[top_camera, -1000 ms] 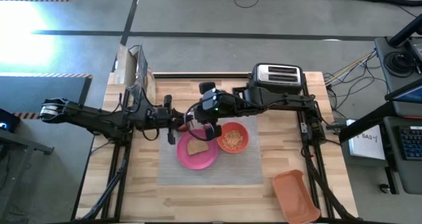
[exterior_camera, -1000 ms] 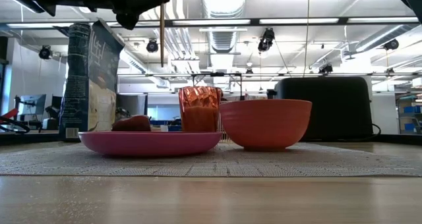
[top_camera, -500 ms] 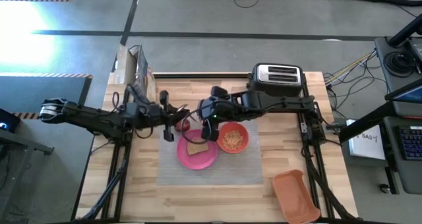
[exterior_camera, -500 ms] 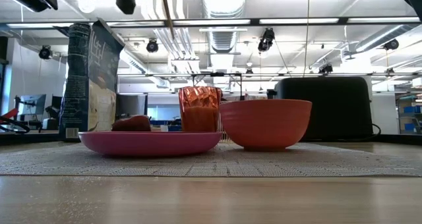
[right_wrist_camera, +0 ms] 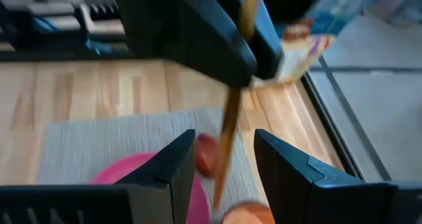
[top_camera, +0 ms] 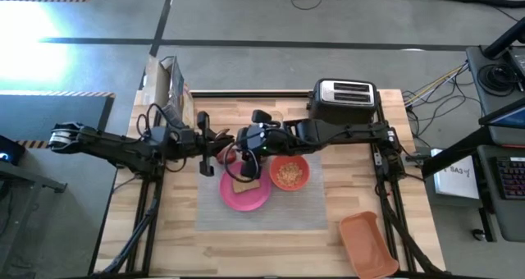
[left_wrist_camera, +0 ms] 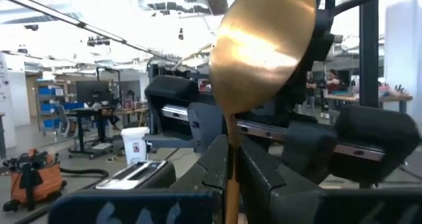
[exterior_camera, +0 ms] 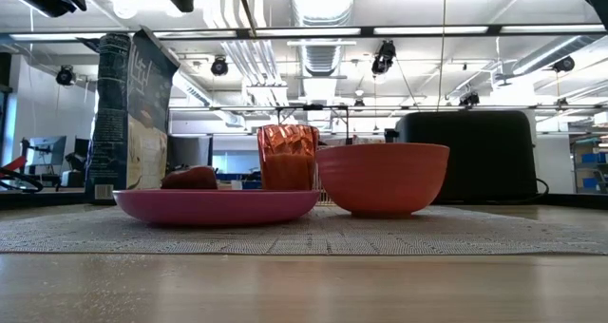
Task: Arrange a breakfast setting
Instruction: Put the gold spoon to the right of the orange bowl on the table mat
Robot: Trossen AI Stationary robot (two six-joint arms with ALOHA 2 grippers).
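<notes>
Left pincer (left_wrist_camera: 231, 178) clenched on gold spoon (left_wrist_camera: 260, 49), held upright above the pink plate (top_camera: 244, 193). Right pincer (right_wrist_camera: 224, 174) released, fingers spread either side of the spoon's handle, over the plate. Toast (top_camera: 245, 183) on plate; orange bowl (top_camera: 289, 171) just beside it on grey placemat (top_camera: 262, 217); apple (right_wrist_camera: 206, 153) near plate edge.

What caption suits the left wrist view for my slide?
Left gripper shut on the gold metal spoon, bowl up, facing the right arm.
</notes>
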